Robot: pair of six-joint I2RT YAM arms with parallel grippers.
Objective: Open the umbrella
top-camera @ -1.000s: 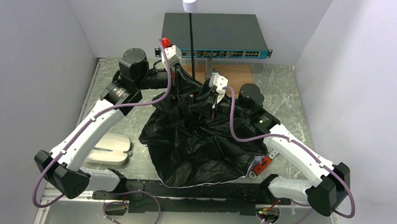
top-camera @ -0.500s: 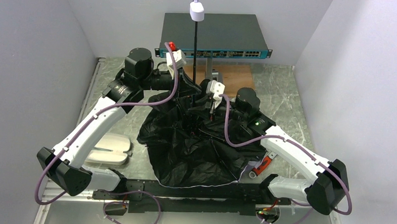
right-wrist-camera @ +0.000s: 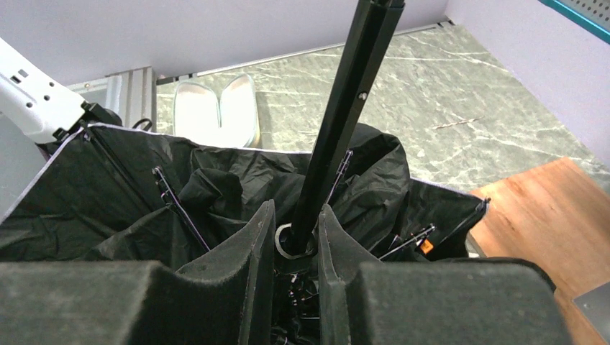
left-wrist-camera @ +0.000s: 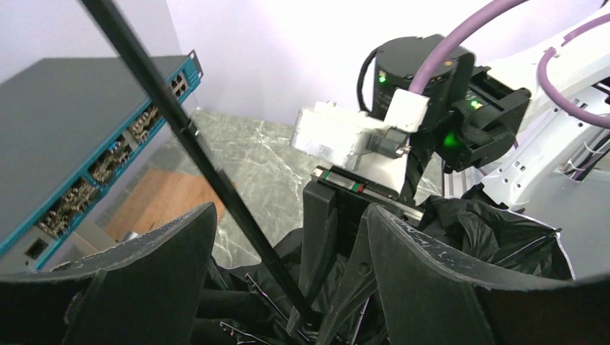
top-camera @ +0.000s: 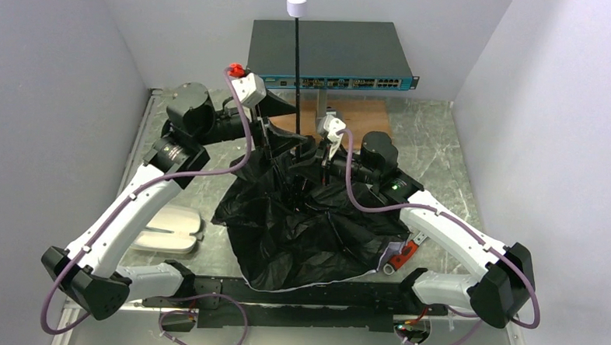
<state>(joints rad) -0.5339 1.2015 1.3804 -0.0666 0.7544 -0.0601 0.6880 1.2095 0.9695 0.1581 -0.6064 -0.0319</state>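
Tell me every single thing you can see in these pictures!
umbrella: one, black inside, pale handle, mid-table, shaft pointing up
network switch: one, dark grey, teal front, far back
wooden board: one, brown, before the switch
oval case: one, cream, left side
red-handled object: one, red and silver, at the canopy's right edge
table: one, grey-green marble
left tool: one, black, open, near the shaft
right tool: one, black, shut low on the shaft

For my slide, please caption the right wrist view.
Right pincer shut on the umbrella shaft amid its slack black canopy.
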